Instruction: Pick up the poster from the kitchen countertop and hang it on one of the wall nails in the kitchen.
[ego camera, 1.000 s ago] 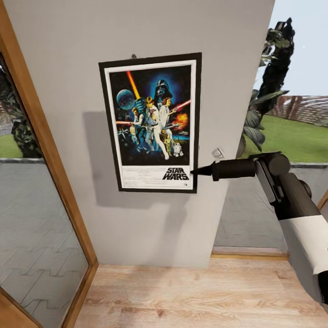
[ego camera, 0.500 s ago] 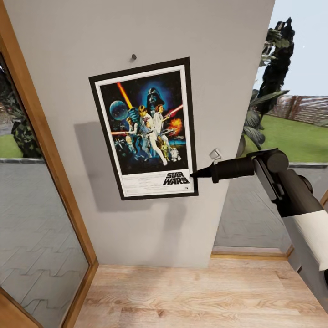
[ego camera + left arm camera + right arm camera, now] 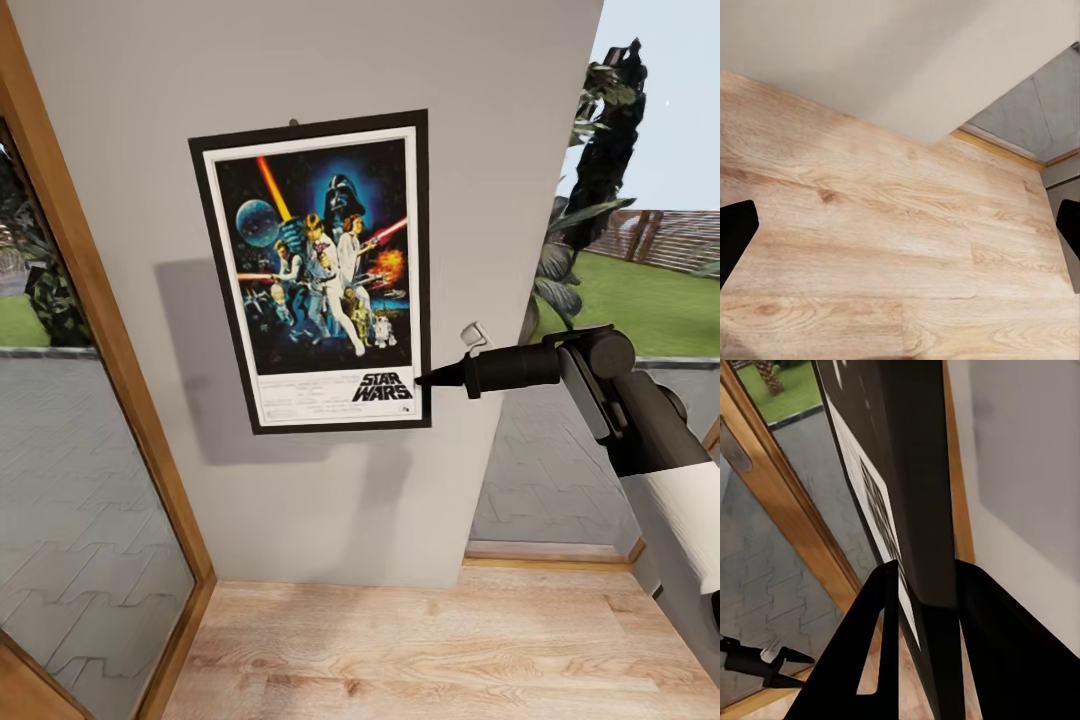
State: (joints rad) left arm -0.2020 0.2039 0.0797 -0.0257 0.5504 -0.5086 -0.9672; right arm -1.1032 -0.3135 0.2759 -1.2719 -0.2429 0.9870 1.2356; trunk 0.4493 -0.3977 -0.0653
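Note:
The poster, a Star Wars print with white border and black frame, hangs nearly upright against the pale grey wall. Its top edge meets a tiny dark wall nail, which just peeks above the frame. My right gripper is shut on the poster's lower right edge. In the right wrist view the black frame edge of the poster runs between the closed fingers of that gripper. My left gripper is open over the wooden floor, holding nothing. The kitchen countertop is out of view.
A wood-framed glass door stands to the left of the wall. Light wooden floor lies below. To the right is a window opening with plants outside. A small white fitting sticks out of my right gripper.
Half a second ago the poster hung tilted and lower, with the nail bare above it. Now it is raised and straighter, its top edge at the nail. My right gripper barely moved.

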